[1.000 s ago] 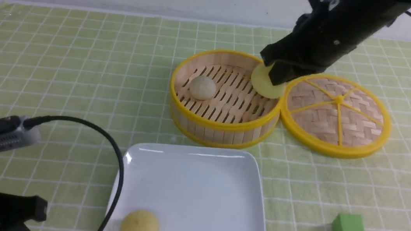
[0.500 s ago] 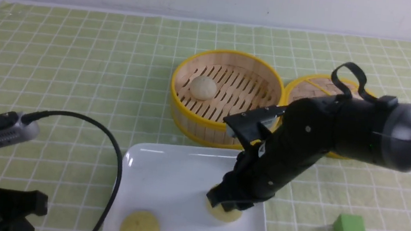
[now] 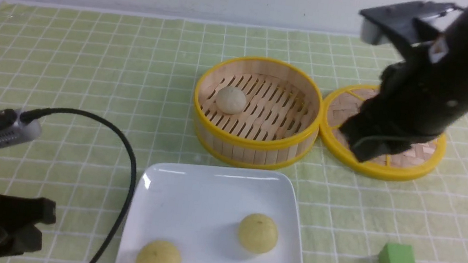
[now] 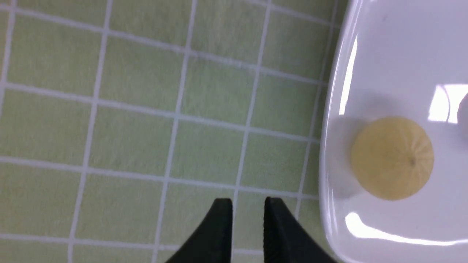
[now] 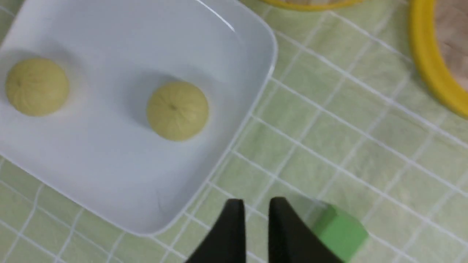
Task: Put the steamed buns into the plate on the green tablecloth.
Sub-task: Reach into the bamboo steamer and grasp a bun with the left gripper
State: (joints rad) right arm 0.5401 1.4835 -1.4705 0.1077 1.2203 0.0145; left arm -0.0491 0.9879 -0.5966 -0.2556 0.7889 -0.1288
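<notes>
Two pale yellow steamed buns (image 3: 258,233) (image 3: 158,260) lie in the white square plate (image 3: 219,174) on the green tablecloth (image 3: 90,64). The whitish-grey bun (image 3: 230,100) sits in the bamboo steamer basket (image 3: 255,141). My right gripper (image 3: 359,146) hangs empty in the air over the woven lid (image 3: 389,173), jaws close together; its wrist view (image 5: 256,208) shows both yellow buns (image 5: 177,110) (image 5: 36,86) in the plate (image 5: 256,91). My left gripper (image 3: 41,226) is low at the front left, empty, jaws close together (image 4: 248,208), beside the plate (image 4: 340,91) and one bun (image 4: 393,157).
A green cube (image 3: 396,261) stands on the cloth right of the plate, and shows under the right gripper in its wrist view (image 5: 342,232). A black cable (image 3: 129,181) arcs from the left arm past the plate's left edge. The lid's yellow rim (image 5: 431,69) lies beside the basket.
My right gripper carried a yellow bun from the basket down to the plate, let it go there, and has risen back up to the right, empty. The left arm hardly moved.
</notes>
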